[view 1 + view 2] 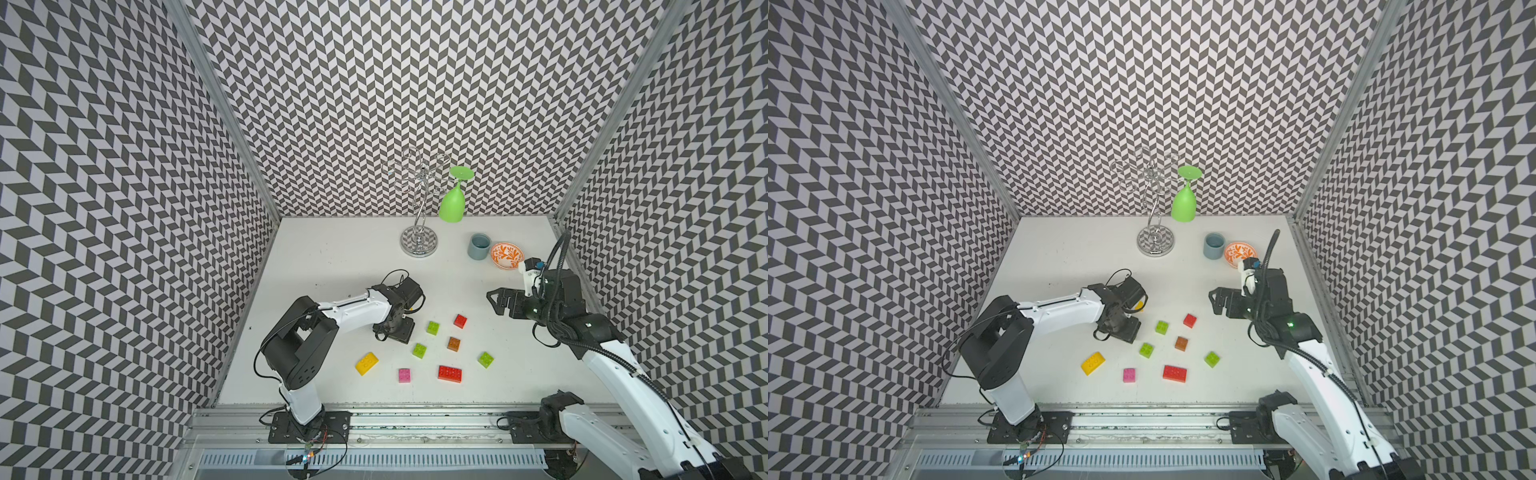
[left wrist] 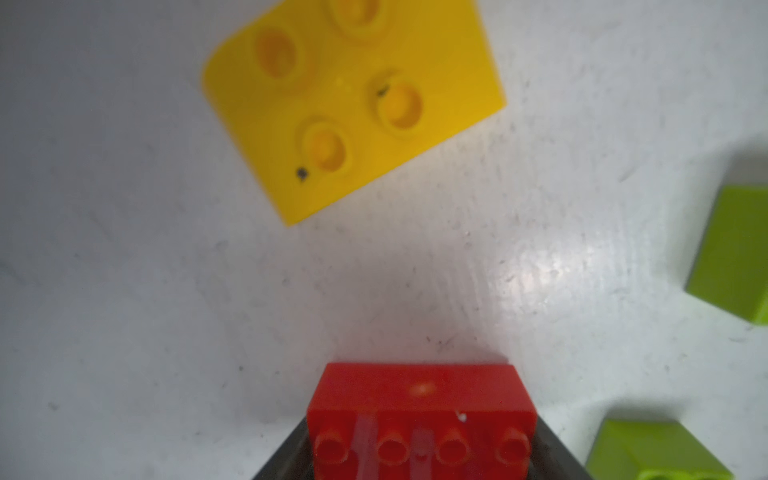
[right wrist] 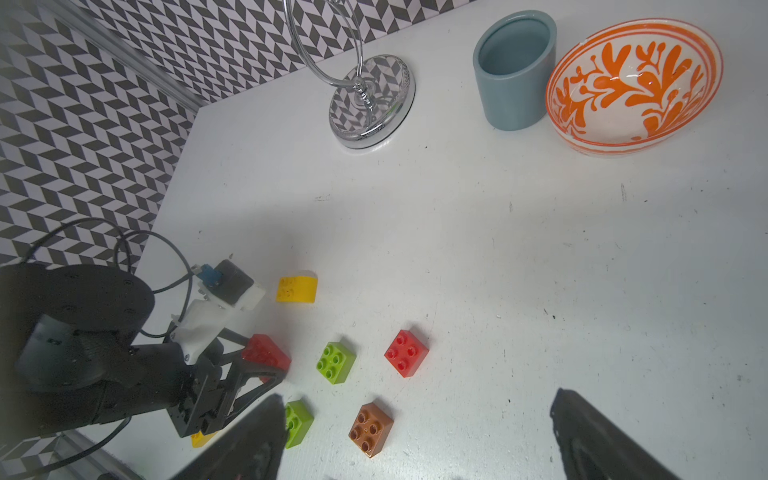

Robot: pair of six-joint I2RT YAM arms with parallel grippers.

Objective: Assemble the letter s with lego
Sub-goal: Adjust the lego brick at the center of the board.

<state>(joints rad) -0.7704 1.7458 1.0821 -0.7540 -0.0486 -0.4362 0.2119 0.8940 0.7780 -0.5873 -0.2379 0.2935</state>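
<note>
My left gripper [image 3: 270, 361] points down at the table and is shut on a long red lego brick [image 2: 419, 399], its dark fingers [image 2: 548, 449] against both ends. A yellow rounded brick [image 2: 353, 104] lies just beyond it. Loose on the table in both top views are another yellow brick [image 1: 367, 363], a pink one [image 1: 404, 375], a second long red one [image 1: 449, 373], three lime green ones [image 1: 433, 327] [image 1: 419, 350] [image 1: 485, 359], a brown one [image 1: 454, 343] and a small red one [image 1: 460, 321]. My right gripper [image 1: 492, 299] hovers open to the right of the bricks, holding nothing.
At the back stand a chrome wire glass rack [image 1: 419, 241] with a green goblet [image 1: 453, 203] hanging upside down, a blue-grey cup [image 1: 479, 246] and an orange-patterned bowl [image 1: 506, 255]. Patterned walls close in the table on three sides.
</note>
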